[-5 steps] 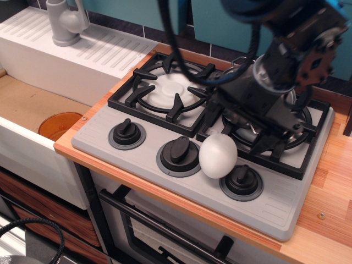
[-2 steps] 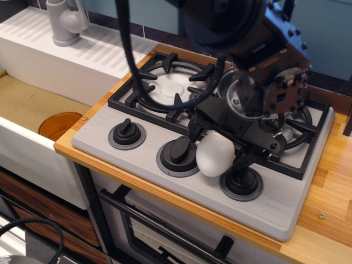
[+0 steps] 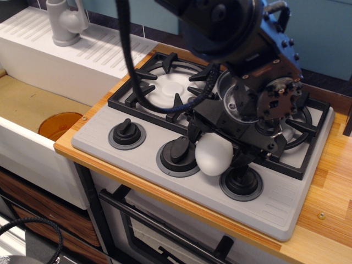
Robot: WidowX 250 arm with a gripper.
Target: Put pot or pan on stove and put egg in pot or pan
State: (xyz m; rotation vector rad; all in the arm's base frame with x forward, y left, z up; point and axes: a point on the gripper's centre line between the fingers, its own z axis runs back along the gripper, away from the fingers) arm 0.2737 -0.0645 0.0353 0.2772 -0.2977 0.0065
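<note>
The white egg (image 3: 213, 156) lies on the grey stove (image 3: 137, 157), between the middle knob (image 3: 179, 151) and the right knob (image 3: 241, 180). My gripper (image 3: 216, 146) is low over the egg with one black finger (image 3: 193, 131) at its upper left and the other at its right; the jaws look open and straddle it. The shiny steel pot (image 3: 234, 100) stands on the right burner, mostly hidden behind my wrist. The left burner (image 3: 165, 88) holds nothing.
A white sink with an orange disc (image 3: 59, 125) at its bottom lies to the left, with a grey faucet (image 3: 66, 22) and drainboard behind. A wooden counter (image 3: 330, 181) runs to the right of the stove. The oven door (image 3: 165, 236) is below.
My gripper moved from above the pot on the right burner, forward and down to the egg. The fingers now flank the egg. The egg has stayed in place.
</note>
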